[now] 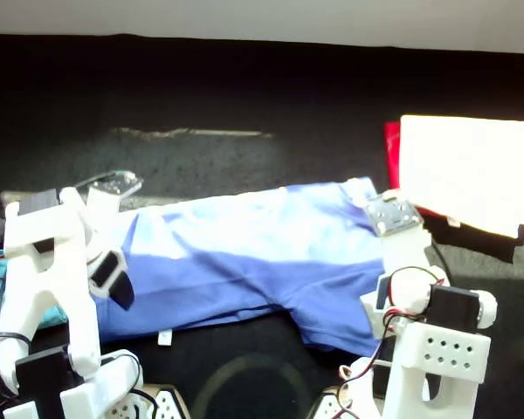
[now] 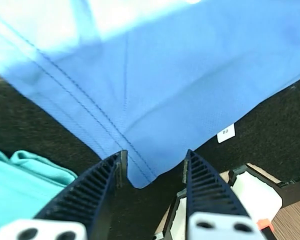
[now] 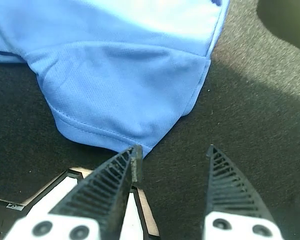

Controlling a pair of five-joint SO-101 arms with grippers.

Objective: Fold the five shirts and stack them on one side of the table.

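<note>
Currently, 1 blue shirt (image 1: pixel 253 253) is seen spread flat across the dark desk (image 1: pixel 244 96) between the 2 arms. The left fingers (image 2: pixel 97 187) are held wide apart over its hem corner, near a teal shirt (image 2: pixel 20 185). The right fingers (image 3: pixel 107 187) are likewise spread wide, at a sleeve edge. A white item (image 1: pixel 467 170) is set at the desk's right side.

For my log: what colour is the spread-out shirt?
The shirt is blue; high view shows it best.

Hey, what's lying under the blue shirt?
The dark table cover runs out from the edges of the blue shirt; anything else beneath its middle is hidden by the fabric.
</note>
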